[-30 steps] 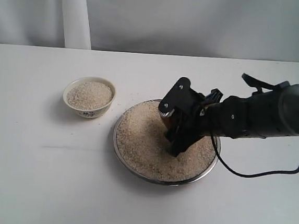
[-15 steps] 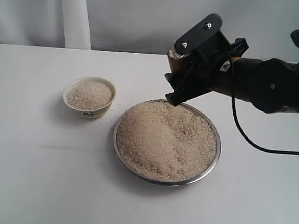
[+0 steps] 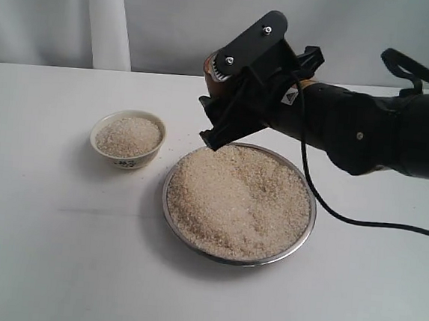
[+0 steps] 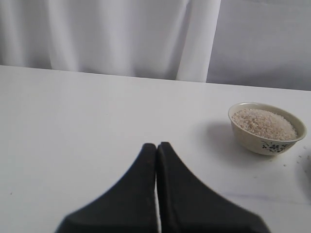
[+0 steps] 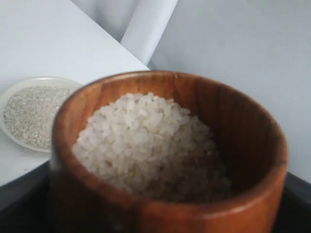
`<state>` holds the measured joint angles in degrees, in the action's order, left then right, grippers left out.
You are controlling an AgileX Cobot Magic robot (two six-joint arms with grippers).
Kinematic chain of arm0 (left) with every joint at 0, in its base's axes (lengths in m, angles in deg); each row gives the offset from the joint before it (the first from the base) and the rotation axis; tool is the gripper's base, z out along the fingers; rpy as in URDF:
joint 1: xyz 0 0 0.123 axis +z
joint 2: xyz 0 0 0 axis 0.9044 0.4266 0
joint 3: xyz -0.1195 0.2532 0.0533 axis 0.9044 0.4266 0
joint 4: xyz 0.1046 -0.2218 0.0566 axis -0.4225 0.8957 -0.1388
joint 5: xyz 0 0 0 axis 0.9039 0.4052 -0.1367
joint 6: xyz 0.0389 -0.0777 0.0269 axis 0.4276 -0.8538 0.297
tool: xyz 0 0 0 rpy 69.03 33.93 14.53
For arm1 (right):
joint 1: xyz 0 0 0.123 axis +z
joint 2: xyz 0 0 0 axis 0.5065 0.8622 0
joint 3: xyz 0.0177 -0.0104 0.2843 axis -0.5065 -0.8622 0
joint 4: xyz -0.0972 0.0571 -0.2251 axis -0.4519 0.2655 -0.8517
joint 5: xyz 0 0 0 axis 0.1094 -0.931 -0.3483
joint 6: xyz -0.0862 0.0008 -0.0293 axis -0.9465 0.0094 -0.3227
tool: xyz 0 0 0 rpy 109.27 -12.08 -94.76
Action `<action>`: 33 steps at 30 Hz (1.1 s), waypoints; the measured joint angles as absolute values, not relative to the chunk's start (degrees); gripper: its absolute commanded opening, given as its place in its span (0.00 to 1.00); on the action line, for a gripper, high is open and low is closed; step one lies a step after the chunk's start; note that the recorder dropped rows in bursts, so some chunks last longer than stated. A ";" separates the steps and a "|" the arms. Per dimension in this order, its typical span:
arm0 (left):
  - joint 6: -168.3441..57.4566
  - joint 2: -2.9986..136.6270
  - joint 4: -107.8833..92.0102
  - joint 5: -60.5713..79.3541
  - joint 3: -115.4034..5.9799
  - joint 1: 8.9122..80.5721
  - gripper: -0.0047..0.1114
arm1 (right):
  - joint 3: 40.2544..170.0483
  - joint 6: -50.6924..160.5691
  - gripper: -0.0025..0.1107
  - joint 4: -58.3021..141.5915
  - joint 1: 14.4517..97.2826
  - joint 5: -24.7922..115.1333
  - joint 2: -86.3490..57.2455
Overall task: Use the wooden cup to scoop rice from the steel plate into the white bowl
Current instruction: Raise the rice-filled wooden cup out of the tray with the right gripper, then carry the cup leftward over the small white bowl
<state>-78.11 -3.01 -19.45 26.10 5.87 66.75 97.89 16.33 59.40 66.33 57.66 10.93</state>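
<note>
The steel plate point(image 3: 308, 229) sits mid-table, heaped with rice point(image 3: 233, 200). To its left stands the white bowl point(image 3: 144, 157), holding rice point(image 3: 129, 135) nearly to its rim. My right gripper point(image 3: 224, 94) hangs in the air above the plate's far-left edge, shut on the wooden cup point(image 3: 208, 71). Up close, the cup point(image 5: 194, 206) is tilted and partly full of rice point(image 5: 146, 141), with the bowl point(image 5: 9, 92) behind it. My left gripper point(image 4: 156, 145) is shut and empty, low over bare table, with the bowl point(image 4: 255, 141) ahead to one side; the exterior view does not show it.
A white curtain point(image 3: 107, 16) hangs behind the table's far edge. A black cable point(image 3: 374, 222) trails from the right arm over the table, right of the plate. A few loose grains point(image 4: 286, 165) lie beside the bowl.
My right gripper has lifted the cup out of the plate's rice and carried it up and left toward the bowl. A dent remains in the rice heap.
</note>
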 measured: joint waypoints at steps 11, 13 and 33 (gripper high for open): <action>-78.11 -3.01 -19.45 26.10 5.87 66.75 0.04 | 119.96 16.03 0.02 59.26 66.33 40.76 22.91; -78.11 -3.01 -19.45 26.10 5.87 66.75 0.04 | 124.03 16.03 0.02 59.26 66.33 38.63 25.70; -78.11 -3.01 -19.45 26.10 5.87 66.75 0.04 | 157.84 45.04 0.02 3.20 75.52 9.51 49.33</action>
